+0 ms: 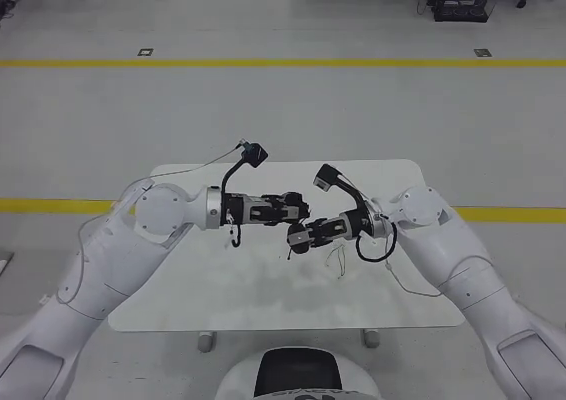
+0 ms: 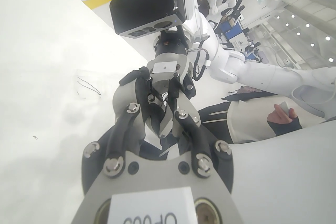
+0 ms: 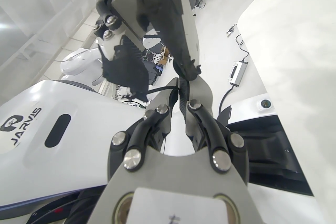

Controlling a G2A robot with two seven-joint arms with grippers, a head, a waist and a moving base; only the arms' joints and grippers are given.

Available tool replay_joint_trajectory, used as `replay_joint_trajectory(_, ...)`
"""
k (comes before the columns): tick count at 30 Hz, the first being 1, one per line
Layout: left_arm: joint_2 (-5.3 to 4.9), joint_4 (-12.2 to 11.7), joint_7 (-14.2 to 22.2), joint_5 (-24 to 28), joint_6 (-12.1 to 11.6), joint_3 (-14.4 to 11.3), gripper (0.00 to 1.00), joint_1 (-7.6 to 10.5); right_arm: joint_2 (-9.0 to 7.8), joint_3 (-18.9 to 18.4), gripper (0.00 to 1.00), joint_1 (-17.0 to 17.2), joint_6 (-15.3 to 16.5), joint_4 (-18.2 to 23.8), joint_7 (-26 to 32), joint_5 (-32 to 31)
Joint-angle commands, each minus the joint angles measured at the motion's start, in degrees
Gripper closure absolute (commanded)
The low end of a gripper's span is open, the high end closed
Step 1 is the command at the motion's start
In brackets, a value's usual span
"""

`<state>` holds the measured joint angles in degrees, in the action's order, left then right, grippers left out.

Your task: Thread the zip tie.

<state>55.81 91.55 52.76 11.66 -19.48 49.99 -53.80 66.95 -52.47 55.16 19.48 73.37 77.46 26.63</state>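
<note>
white table (image 1: 213, 290) on a grey floor with yellow lines; my two arms meet above its middle, tips nearly touching. my right gripper (image 3: 179, 89) is clamped shut on the zip tie (image 3: 160, 89), a thin black strip that sticks out sideways from the pads, in the air above the table. my left gripper (image 1: 299, 207) sits at 12 o'clock of the right one in the top view, nose to nose with it. its jaws stand parted: one black-wrapped finger (image 3: 181, 51) is just beside my right tips, the other is at the strip's far end. whether that end touches it i cannot tell, and i cannot make out the tie's head.

i judge this the lining-up step: the tie is held and presented, not yet threaded as far as i can see. the next move calls for small, slow corrections. i need to bring free end and slot onto one line, then close the left jaws on the strip without knocking it. so thin a strip will likely bow.

loose strands (image 2: 88, 86), probably spare ties, lie on the table at about 4 o'clock from the grippers, well apart. what stands in the way is mostly me: frayed wrap on the left fingers hides the strip's end, and the grippers crowd each other.
</note>
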Motion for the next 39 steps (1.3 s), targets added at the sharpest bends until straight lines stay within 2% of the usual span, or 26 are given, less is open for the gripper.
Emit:
replay_joint_trajectory(1,0.05,-0.1,0.3,0.5,0.0,0.1,0.83,0.14,0.06,0.0,1.0,-0.1,0.0,-0.2,0.0,0.0)
replay_joint_trajectory(10,0.45,-0.5,1.0,2.8,0.0,0.3,0.83,0.15,0.28,0.2,1.0,-0.4,0.0,-0.7,0.1,-0.1)
replay_joint_trajectory(16,0.67,-0.6,2.3,2.6,0.0,0.2,0.84,0.32,0.38,0.1,1.0,-0.5,0.0,-0.7,0.2,-0.1)
replay_joint_trajectory(26,0.96,-0.6,3.2,2.1,0.0,0.3,0.91,0.33,0.46,-0.2,1.0,-0.5,0.0,-0.8,0.5,-0.1)
replay_joint_trajectory(30,1.05,-0.6,3.3,1.9,0.0,0.4,1.0,0.26,0.48,-0.3,1.0,-0.5,0.0,-0.8,0.6,-0.1)
replay_joint_trajectory(35,1.16,-0.7,3.2,1.6,0.0,0.6,1.0,0.14,0.51,-0.4,1.0,-0.4,0.0,-0.8,0.6,0.0)
replay_joint_trajectory(37,1.2,-0.7,2.8,1.6,0.0,0.7,0.89,0.03,0.51,-0.4,1.0,-0.3,0.0,-0.8,0.7,0.0)
replay_joint_trajectory(39,1.23,-0.7,2.3,1.8,0.0,1.0,0.82,-0.11,0.51,-0.4,1.0,-0.2,0.0,-0.8,0.9,0.0)
